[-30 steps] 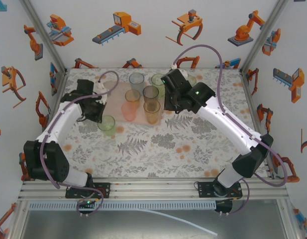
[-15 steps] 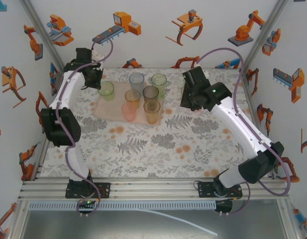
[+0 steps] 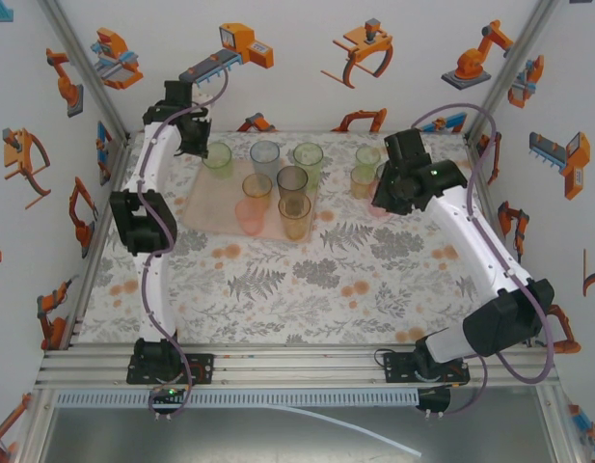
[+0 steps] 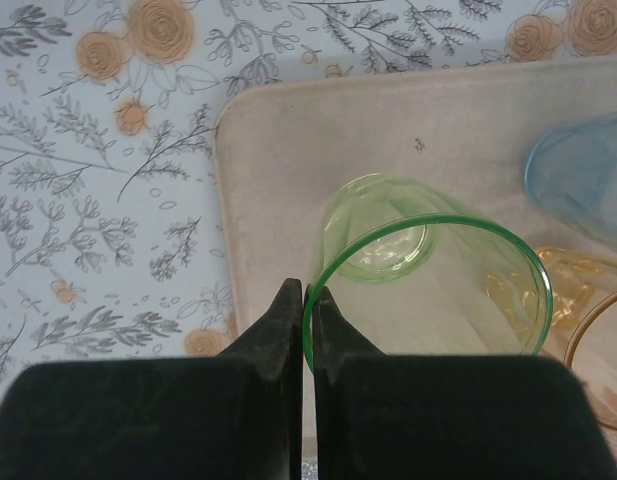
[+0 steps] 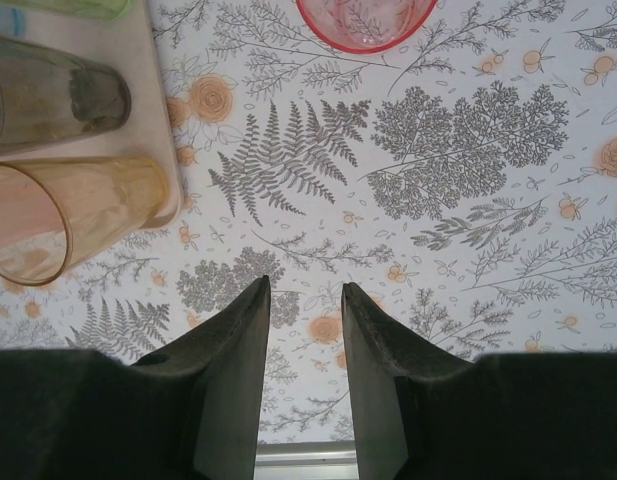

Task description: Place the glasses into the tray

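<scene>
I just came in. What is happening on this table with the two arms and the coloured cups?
The left fingers are shut on the rim of a green tumbler, over the far left corner of the pink tray. Several other tumblers already stand in it. The right fingers are open and empty above the flowered cloth, a pink tumbler on the cloth just ahead.
</scene>
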Controlling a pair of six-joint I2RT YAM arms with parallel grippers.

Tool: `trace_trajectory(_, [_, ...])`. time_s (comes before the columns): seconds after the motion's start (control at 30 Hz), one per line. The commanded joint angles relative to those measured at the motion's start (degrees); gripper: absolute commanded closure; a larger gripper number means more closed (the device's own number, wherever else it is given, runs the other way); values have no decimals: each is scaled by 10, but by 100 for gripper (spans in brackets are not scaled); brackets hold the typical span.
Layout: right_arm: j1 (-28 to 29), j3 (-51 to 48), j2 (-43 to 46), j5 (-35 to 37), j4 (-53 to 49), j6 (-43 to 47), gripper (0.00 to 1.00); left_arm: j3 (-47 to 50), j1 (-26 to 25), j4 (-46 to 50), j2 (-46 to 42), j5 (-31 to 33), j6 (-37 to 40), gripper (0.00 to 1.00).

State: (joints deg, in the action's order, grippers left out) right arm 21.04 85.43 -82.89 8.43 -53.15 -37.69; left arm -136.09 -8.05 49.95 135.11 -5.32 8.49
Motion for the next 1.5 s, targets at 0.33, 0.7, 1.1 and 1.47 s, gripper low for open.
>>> trace_trajectory(0.33, [-39, -34, 19, -22, 3, 8, 60, -49, -32, 23, 56, -13, -3, 100])
trace_trajectory(0.7, [-97, -42, -15, -38, 21, 27, 57, -60, -36, 20, 69, -15, -2, 79])
trace_trajectory(1.1, [-150, 18, -132, -59, 53, 71, 57, -46, -33, 27, 40, -7, 5, 67])
trace_trajectory(1.47, [-153, 70, -218, -50, 84, 101, 57, -29, -24, 36, -11, -17, 4, 60])
